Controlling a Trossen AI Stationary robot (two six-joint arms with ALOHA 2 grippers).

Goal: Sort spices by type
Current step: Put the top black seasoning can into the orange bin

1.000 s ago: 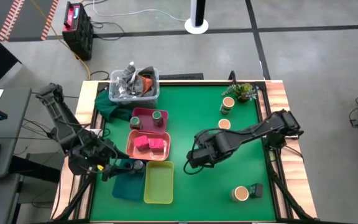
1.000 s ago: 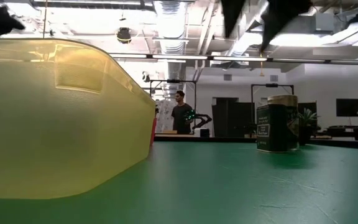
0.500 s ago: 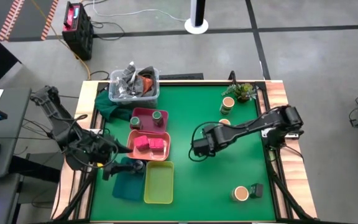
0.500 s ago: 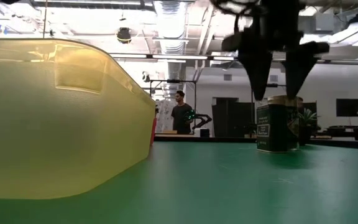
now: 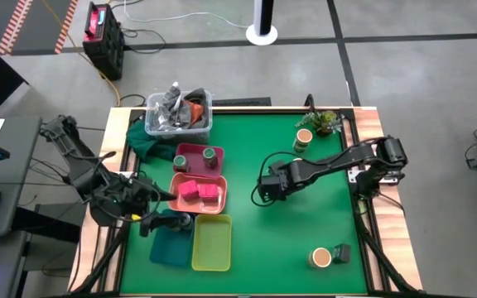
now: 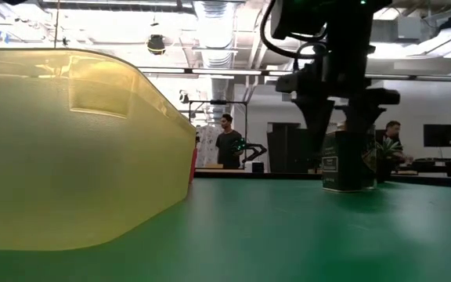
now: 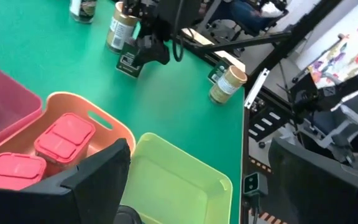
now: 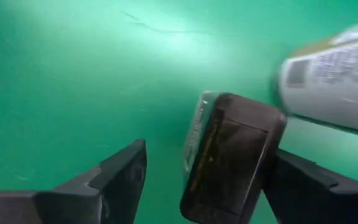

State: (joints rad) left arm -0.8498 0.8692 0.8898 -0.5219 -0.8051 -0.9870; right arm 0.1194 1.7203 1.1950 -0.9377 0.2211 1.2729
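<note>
Green table top, seen from above, clock directions taken from its centre.

1. Right gripper [image 5: 263, 192]: just off centre toward 3 o'clock, pointing down. Its fingers stand apart on either side of a small dark tin [image 8: 232, 158], one finger clearly clear of it; not clamped. The tin stands upright on the cloth, and a labelled jar [image 8: 334, 87] stands just beside it.
2. Left gripper [image 5: 151, 218]: at 8 o'clock, spread wide, holding nothing, above the teal tray [image 5: 169, 248].
3. Magenta tray [image 5: 195, 150], 10 o'clock: two green-lidded jars [image 5: 209, 154].
4. Salmon tray [image 5: 176, 199], 9 o'clock: two pink boxes [image 5: 189, 190], side by side.
5. Yellow-green tray [image 5: 211, 244], 7 o'clock: nothing in it.
6. Tan-topped jar [image 5: 303, 139], 1 o'clock, near the small plant [image 5: 325, 122].
7. Second tan-topped jar [image 5: 321, 257], 4 o'clock, with a small dark container [image 5: 342, 252] just beside it.
8. Clear bin [image 5: 179, 120] of crumpled items, 11 o'clock.
</note>
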